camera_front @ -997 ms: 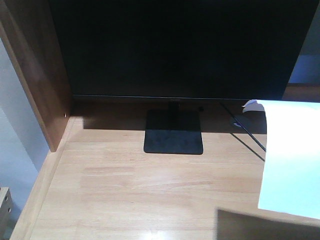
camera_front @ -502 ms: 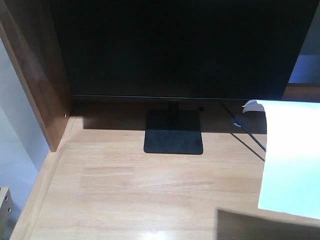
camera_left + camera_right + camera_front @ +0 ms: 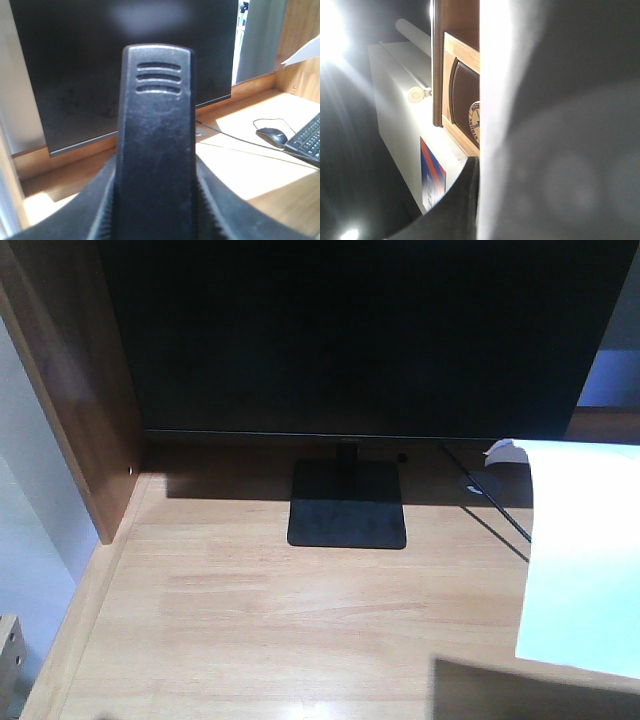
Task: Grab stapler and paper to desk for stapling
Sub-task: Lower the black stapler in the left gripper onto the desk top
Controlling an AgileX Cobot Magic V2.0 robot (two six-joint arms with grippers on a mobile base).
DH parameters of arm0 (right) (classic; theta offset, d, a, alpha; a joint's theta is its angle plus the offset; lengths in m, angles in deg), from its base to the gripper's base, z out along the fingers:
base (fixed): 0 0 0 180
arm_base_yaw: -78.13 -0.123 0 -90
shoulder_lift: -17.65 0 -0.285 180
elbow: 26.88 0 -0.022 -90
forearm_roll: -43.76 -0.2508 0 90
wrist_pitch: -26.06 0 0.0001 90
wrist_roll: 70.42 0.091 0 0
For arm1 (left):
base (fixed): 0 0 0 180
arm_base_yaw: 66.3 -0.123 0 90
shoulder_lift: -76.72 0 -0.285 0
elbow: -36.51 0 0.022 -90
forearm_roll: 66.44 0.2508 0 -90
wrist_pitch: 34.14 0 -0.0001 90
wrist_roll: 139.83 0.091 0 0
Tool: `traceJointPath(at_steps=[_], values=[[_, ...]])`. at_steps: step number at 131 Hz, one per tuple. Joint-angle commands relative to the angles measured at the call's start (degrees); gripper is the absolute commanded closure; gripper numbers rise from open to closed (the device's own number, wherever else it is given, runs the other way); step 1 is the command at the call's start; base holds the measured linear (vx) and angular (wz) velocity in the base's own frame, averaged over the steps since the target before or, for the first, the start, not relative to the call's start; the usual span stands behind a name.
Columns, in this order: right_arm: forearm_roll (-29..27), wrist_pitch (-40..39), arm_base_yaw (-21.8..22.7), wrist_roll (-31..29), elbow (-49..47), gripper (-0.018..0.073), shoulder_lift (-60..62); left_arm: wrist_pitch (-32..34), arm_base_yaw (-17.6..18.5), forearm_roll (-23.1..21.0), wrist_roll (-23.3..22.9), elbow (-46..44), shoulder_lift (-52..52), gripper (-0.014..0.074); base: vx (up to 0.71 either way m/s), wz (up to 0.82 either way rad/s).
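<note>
**Item 1.** Small black wedge-shaped stapler (image 3: 157,140).
- Location: between the ribbed pads of the left gripper (image 3: 157,215), whose jaws are closed firmly on its flanks.
- It is carried above the light natural-wood desk (image 3: 280,620) and not set down.

**Item 2.** Plain white rectangular sheet of paper (image 3: 580,560).
- Location: at the desk's right side, raised off the wood.
- The right gripper (image 3: 492,200) appears pinched on it. The right wrist view shows the sheet's broad face filling the right side, with only one dark, blurred finger in sight.

**Surroundings.** Wide black monitor (image 3: 350,330) on a flat black square stand (image 3: 347,505); thin black cable (image 3: 495,510); black mouse (image 3: 272,135); black keyboard (image 3: 307,142).

**Step in hand, as judged.** Carrying the stapler across above the desk, with the sheet held still.

**Handling advice.**
- Lower the sheet flat first, clear of the cable.
- Bring the stapler down near one corner of the sheet, well apart from the mouse.
- Release neither grip until its item rests on the wood.
</note>
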Motion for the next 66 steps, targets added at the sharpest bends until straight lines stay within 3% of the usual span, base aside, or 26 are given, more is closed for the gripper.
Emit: traceJointPath(at_steps=[1, 16, 34, 48, 49, 66], values=[[0.26, -2.66, 0.26, -0.61, -1.41, 0.0566, -0.75, 9.85, 0.20, -1.01, 2.91, -1.76, 5.02, 0.0603, 0.00, 0.00], [0.26, -2.66, 0.26, -0.61, -1.41, 0.0566, -0.75, 13.92, 0.20, -5.23, 9.51, -1.80, 10.67, 0.0603, 0.00, 0.00], [0.26, -2.66, 0.26, -0.61, -1.41, 0.0566, -0.75, 18.70, 0.20, -16.05, 21.68, -1.80, 18.82, 0.0603, 0.00, 0.00], [0.26, -2.66, 0.26, -0.61, -1.41, 0.0566, -0.75, 20.78, 0.20, -26.06, 34.25, -1.80, 25.01, 0.0603, 0.00, 0.00], [0.26, -2.66, 0.26, -0.61, -1.41, 0.0566, -0.75, 20.97, 0.20, -27.44, 37.13, -1.80, 25.79, 0.0603, 0.00, 0.00], [0.26, -2.66, 0.26, -0.61, -1.41, 0.0566, -0.75, 21.00, 0.18, -39.87, 54.17, -1.80, 32.20, 0.0603, 0.00, 0.00]])
